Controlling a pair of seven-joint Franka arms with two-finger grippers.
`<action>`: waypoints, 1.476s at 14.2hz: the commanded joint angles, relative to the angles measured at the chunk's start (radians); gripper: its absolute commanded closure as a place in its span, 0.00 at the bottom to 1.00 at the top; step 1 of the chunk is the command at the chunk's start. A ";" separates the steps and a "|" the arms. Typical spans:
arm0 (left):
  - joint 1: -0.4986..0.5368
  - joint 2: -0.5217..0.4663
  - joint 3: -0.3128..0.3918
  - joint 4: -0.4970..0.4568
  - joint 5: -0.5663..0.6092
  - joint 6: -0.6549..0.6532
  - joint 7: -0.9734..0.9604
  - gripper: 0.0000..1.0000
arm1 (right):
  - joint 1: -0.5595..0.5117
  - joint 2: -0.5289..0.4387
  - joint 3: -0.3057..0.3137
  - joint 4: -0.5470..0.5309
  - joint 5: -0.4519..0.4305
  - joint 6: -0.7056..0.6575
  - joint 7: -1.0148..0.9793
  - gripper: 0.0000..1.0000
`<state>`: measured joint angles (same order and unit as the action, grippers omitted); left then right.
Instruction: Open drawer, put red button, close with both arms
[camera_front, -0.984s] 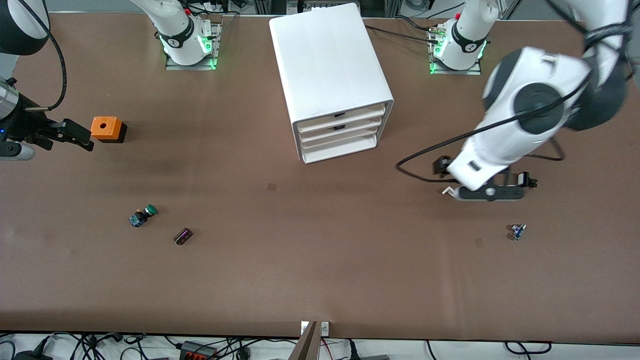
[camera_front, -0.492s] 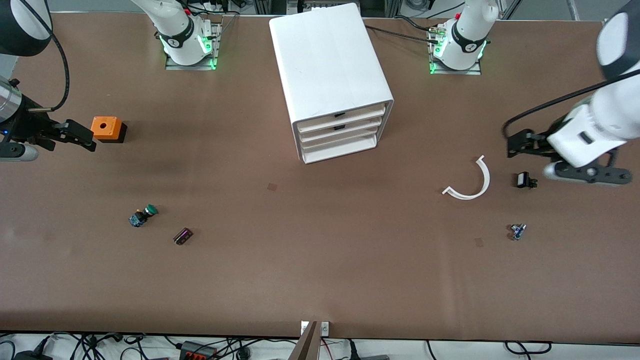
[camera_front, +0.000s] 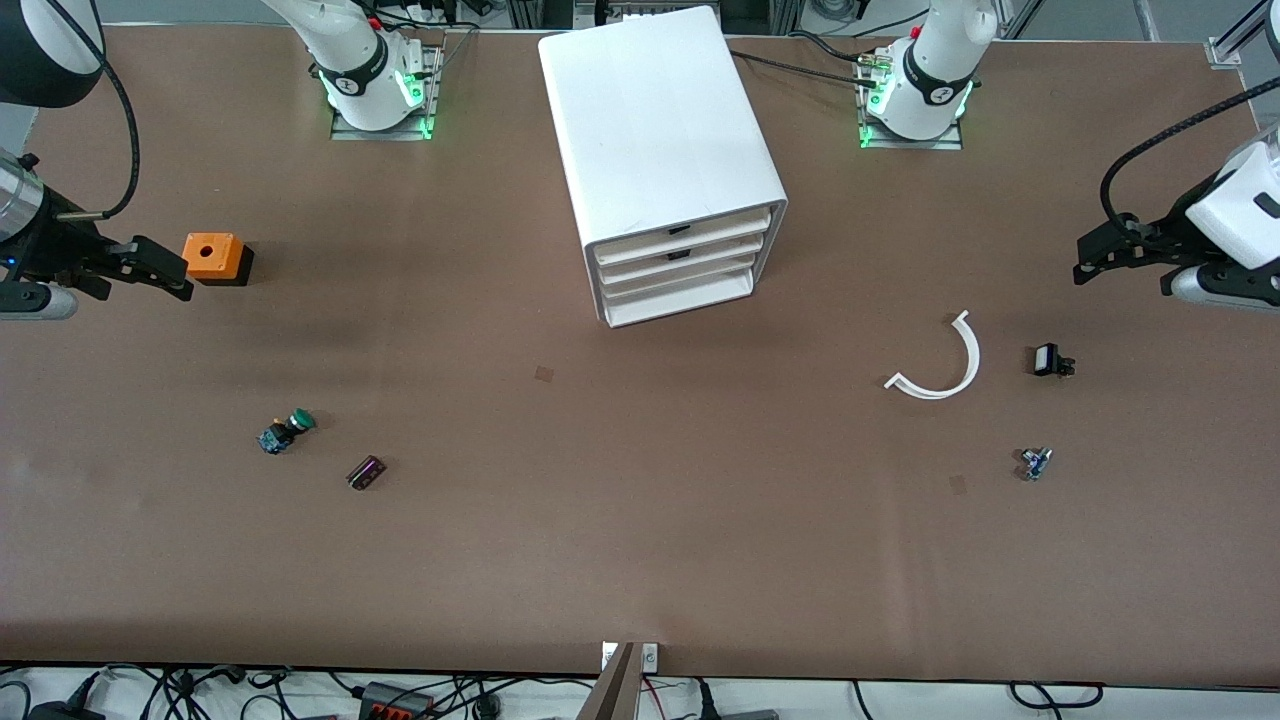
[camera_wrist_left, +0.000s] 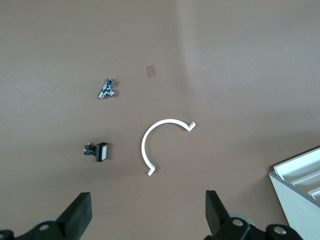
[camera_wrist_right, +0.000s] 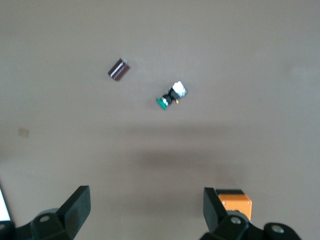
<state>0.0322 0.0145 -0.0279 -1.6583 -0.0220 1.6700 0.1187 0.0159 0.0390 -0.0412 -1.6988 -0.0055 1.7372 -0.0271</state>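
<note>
I see both grippers empty with jaws spread: left gripper (camera_front: 1100, 262) over the bench's (camera_front: 640, 540) left-arm end, right gripper (camera_front: 160, 272) beside the orange cube (camera_front: 213, 257). Drawer (camera_front: 682, 252) shut. Red button possibly the small part (camera_front: 1034, 463).

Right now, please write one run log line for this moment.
drawer: closed | red button: not visible | left gripper: open, above table, empty | right gripper: open, beside orange cube, empty

A robotics lab: bolted arm bases (camera_front: 378, 95) on a brown table (camera_front: 640, 560), loose cables (camera_front: 400, 695) along its edge.
</note>
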 joint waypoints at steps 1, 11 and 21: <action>-0.003 -0.019 -0.004 -0.025 -0.007 0.022 0.013 0.00 | -0.022 -0.016 0.015 0.008 -0.014 -0.038 -0.013 0.00; 0.000 -0.016 -0.006 -0.014 -0.007 -0.007 0.012 0.00 | -0.021 -0.019 0.015 -0.021 -0.031 -0.018 -0.071 0.00; -0.002 0.004 -0.006 0.014 -0.007 -0.009 0.013 0.00 | -0.024 -0.082 0.014 -0.094 -0.025 0.022 -0.040 0.00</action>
<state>0.0286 0.0133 -0.0322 -1.6616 -0.0220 1.6700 0.1187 0.0076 0.0030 -0.0412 -1.7412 -0.0214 1.7345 -0.0762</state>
